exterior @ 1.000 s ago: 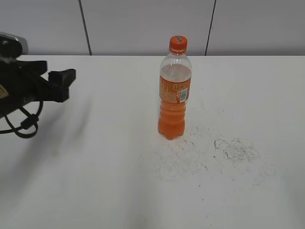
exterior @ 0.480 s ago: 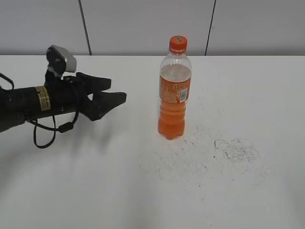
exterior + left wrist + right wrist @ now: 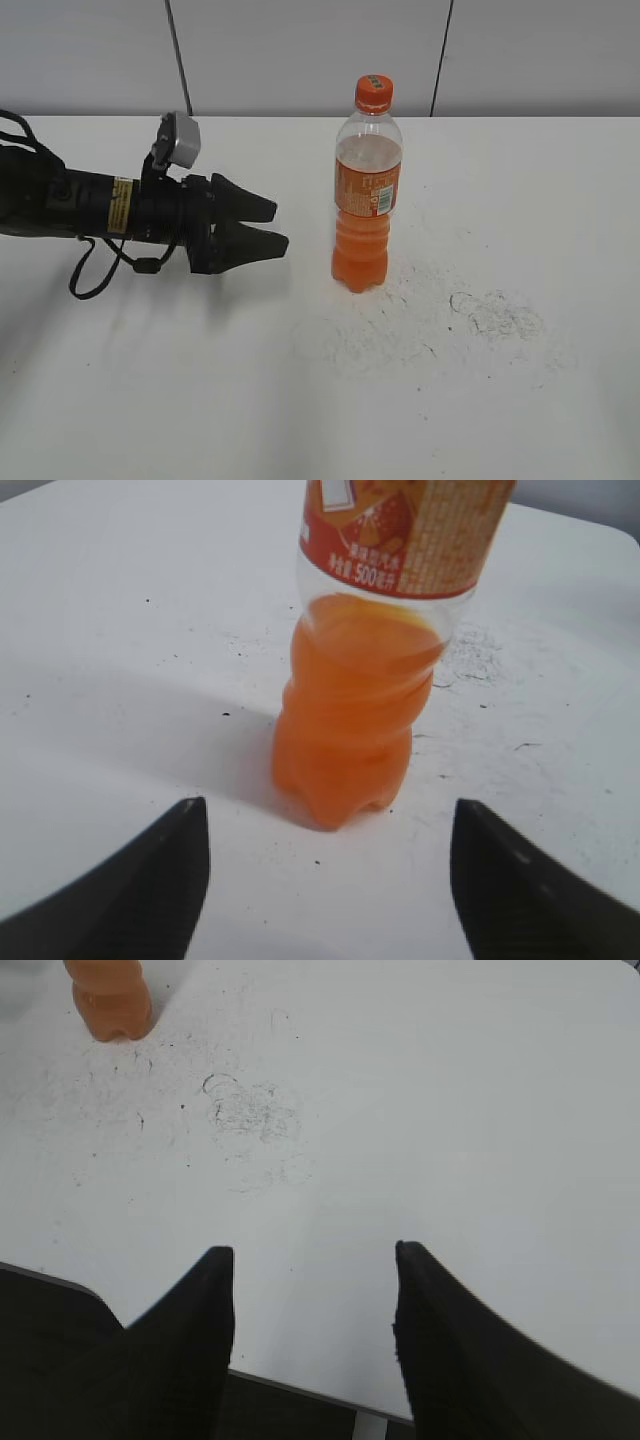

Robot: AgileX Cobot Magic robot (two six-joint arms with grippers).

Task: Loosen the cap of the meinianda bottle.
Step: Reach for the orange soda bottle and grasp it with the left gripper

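Observation:
The meinianda bottle [image 3: 366, 205] stands upright on the white table [image 3: 200, 380], clear plastic with orange drink and an orange label. Its orange cap [image 3: 373, 93] sits on top. My left gripper [image 3: 278, 227] is open, low over the table, a short way left of the bottle's lower half and pointing at it. In the left wrist view the bottle's base [image 3: 350, 740] stands ahead between the open fingers [image 3: 165, 870], with a gap before it; the cap is out of that view. My right gripper [image 3: 315, 1260] is open and empty over the table's near edge; the bottle's base [image 3: 110, 995] shows far off.
Dark scuff marks [image 3: 495, 315] cover the tabletop right of the bottle. A grey panelled wall [image 3: 300, 50] runs behind the table. The table's front edge [image 3: 300, 1385] lies under my right gripper.
My left arm has swept in from the far left toward the bottle and levelled out, its open jaws now close to the bottle's lower half. The bottle has not moved.

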